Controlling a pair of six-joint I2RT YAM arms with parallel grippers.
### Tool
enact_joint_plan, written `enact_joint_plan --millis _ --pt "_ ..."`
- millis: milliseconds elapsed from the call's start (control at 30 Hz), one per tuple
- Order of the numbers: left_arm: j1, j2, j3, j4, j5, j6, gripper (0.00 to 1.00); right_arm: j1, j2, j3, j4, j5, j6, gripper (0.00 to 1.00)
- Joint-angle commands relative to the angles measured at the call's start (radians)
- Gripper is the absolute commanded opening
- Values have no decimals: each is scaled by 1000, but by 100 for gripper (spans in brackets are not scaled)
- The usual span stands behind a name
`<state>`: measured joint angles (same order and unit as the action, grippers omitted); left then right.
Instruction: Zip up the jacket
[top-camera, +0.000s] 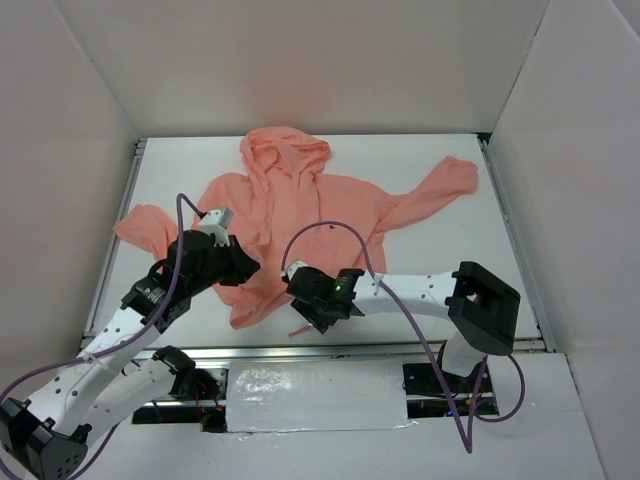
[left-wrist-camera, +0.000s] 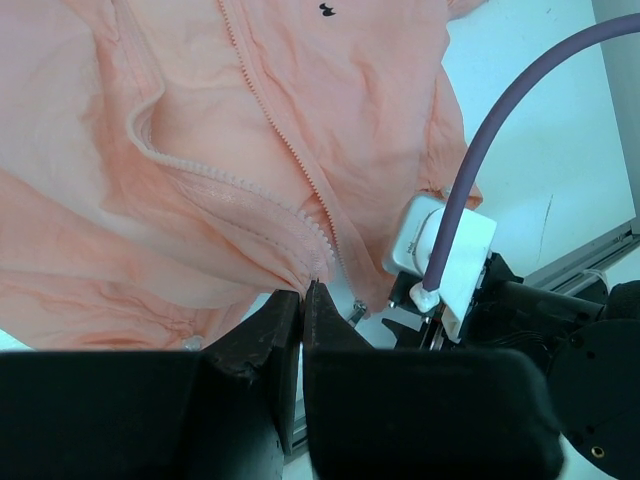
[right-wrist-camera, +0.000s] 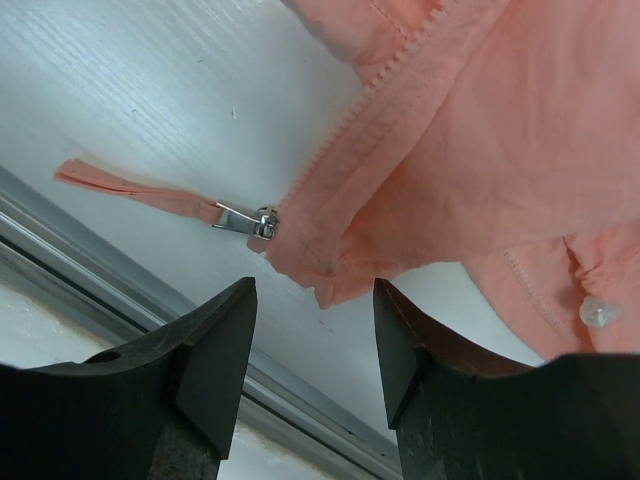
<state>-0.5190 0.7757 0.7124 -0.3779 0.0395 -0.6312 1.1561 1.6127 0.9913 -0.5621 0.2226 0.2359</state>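
The jacket (top-camera: 300, 200) lies spread across the middle of the desk (top-camera: 450, 270), hood toward the top of the frame. My left gripper (left-wrist-camera: 303, 297) has its jaws clamped on the hem (right-wrist-camera: 320, 270) at the zipper's foot. The right gripper (right-wrist-camera: 315, 300) hangs with jaws apart over the slider (right-wrist-camera: 262, 222). If I close off-centre, I'll likely pinch thin fabric instead of the slider and bunch the hem.
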Motion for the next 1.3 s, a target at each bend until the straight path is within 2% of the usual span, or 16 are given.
enact_joint_plan --millis 0,433,600,767,867,933,1033,1067,1133,1267 --pt "-4 -16 -8 27 23 5 0 4 10 33 42 -20 -67 58" --pt "-4 -23 -22 37 42 5 0 -16 102 44 82 -63 -64 55" --pt "-4 -23 -25 40 43 7 0 -29 70 23 102 -144 -67 50" --pt "-4 -23 -24 39 42 4 0 -58 56 17 108 -175 -64 37" --pt "-4 -23 -24 36 42 4 0 -73 55 17 105 -193 -58 33" --pt "-4 -24 -25 36 42 2 0 -82 59 20 100 -201 -50 35" --pt "-4 -23 -22 34 43 4 0 -90 65 27 82 -218 -50 48" --pt "-4 -23 -21 31 43 5 0 -95 61 23 82 -245 -49 49" --pt "-6 -23 -21 31 42 4 0 -101 53 18 88 -255 -47 48" --pt "-4 -21 -24 36 45 2 0 -101 64 18 93 -244 -41 38"
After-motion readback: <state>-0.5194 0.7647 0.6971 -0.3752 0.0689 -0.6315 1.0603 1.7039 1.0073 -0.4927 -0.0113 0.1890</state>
